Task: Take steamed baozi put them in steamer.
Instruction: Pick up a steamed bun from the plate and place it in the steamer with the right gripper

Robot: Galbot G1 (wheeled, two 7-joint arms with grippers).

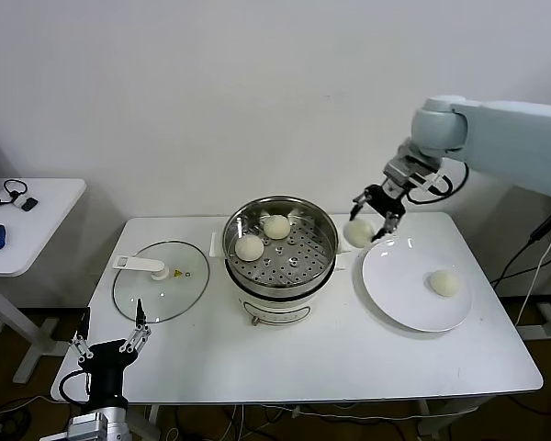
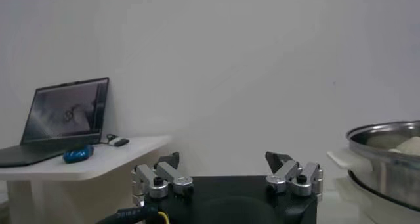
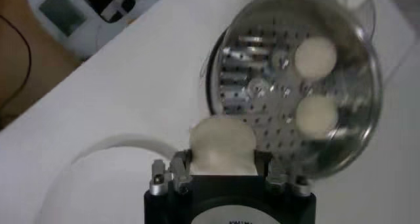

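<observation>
The right gripper point(image 1: 371, 218) is hovering above the table point(image 1: 303, 363) between the steamer point(image 1: 280, 248) and the white plate point(image 1: 395, 294), its fingers clamping one baozi point(image 1: 358, 232) (the right wrist view is showing the bun point(image 3: 222, 143) wedged between them, with the basket point(image 3: 308, 81) farther off). Two more baozi point(image 1: 276, 226) point(image 1: 250, 247) are sitting on the perforated floor of the steamer, toward its far left side. A fourth bun point(image 1: 444, 282) is lying on the right part of the plate. The glass lid point(image 1: 161, 280) is lying flat to the left of the steamer. The left gripper point(image 1: 110, 344) is waiting at the near left edge of the table, fingers spread wide and holding nothing.
</observation>
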